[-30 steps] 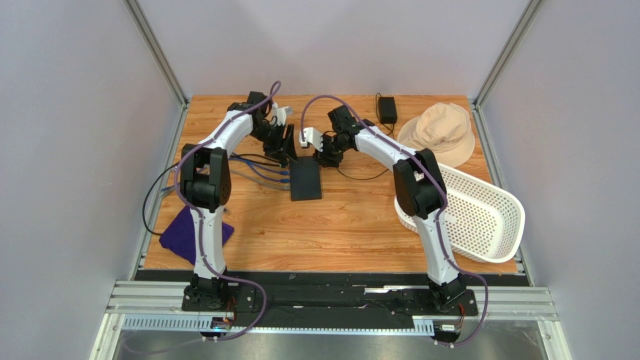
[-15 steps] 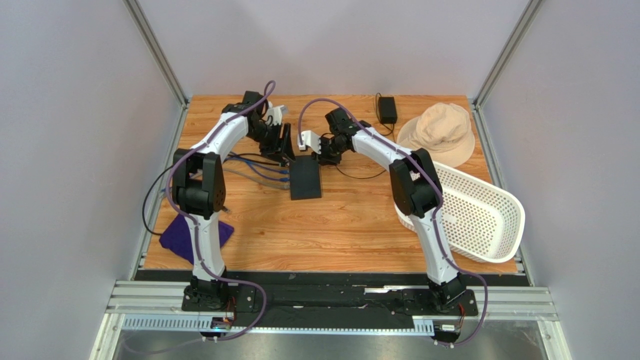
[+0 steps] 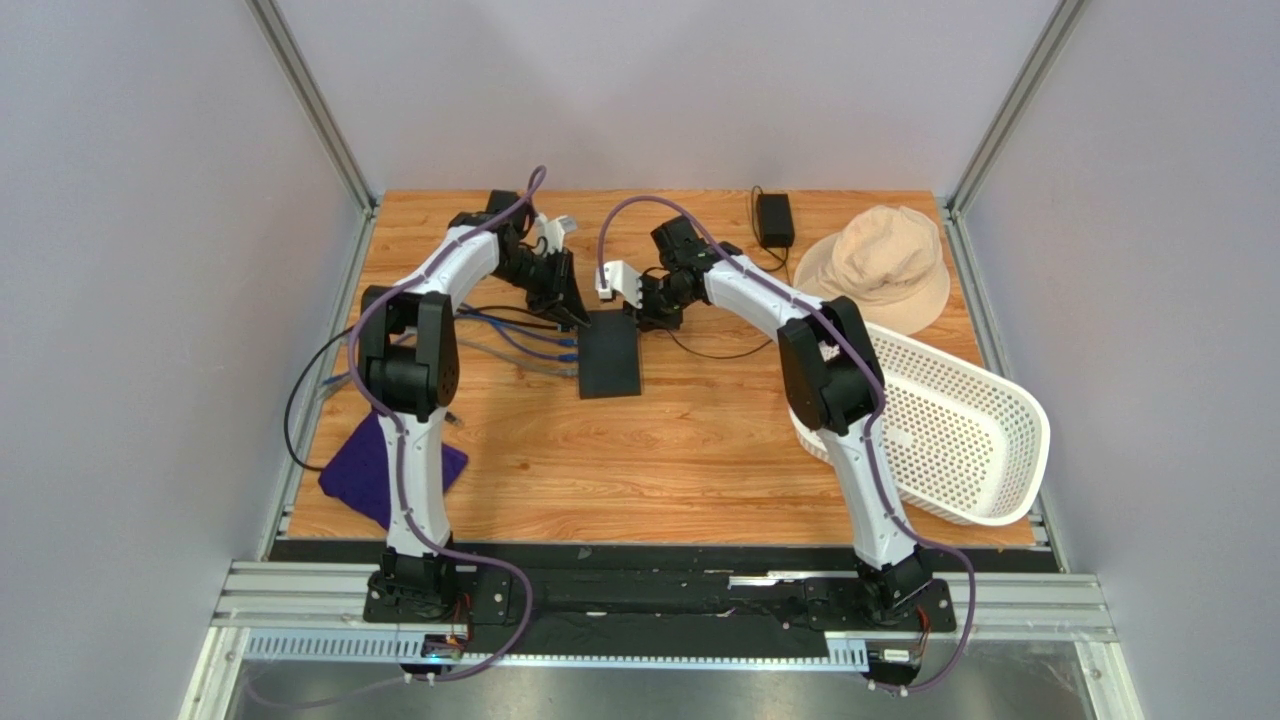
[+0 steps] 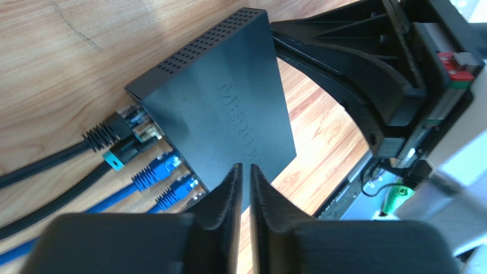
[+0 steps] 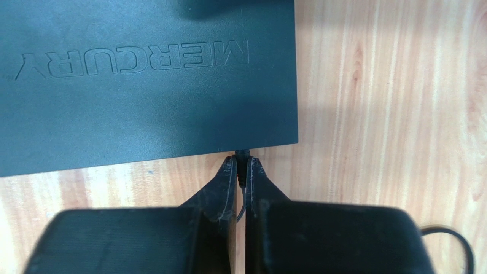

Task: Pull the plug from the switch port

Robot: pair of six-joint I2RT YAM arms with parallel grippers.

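Matte black, the switch (image 3: 610, 360) lies flat on the wooden table (image 3: 706, 450), its long axis running near to far, between my two wrists. The plug (image 5: 242, 154) I am after sits in its right edge, close to the far corner, and sticks out to the right, square to that edge. My right gripper (image 5: 240, 171) is closed on it: in the right wrist view the two fingertips pinch the small black plug just outside the casing, almost touching the switch's edge. So the plug lies straight ahead of my right fingers and in line with them. I judge the pull must go straight back along that line, to the right and away from the switch, not upward or sideways, or the plug may bind in its port. My left gripper (image 4: 246, 171) is on the other side, fingers drawn together with only a slit between them and nothing in it. Its tips are over the top of the switch near the left edge, where the blue cables (image 4: 163, 174) and a black cable (image 4: 108, 137) enter. Whether those tips press on the lid I cannot tell; if they do, they would stop the box sliding right with the plug.
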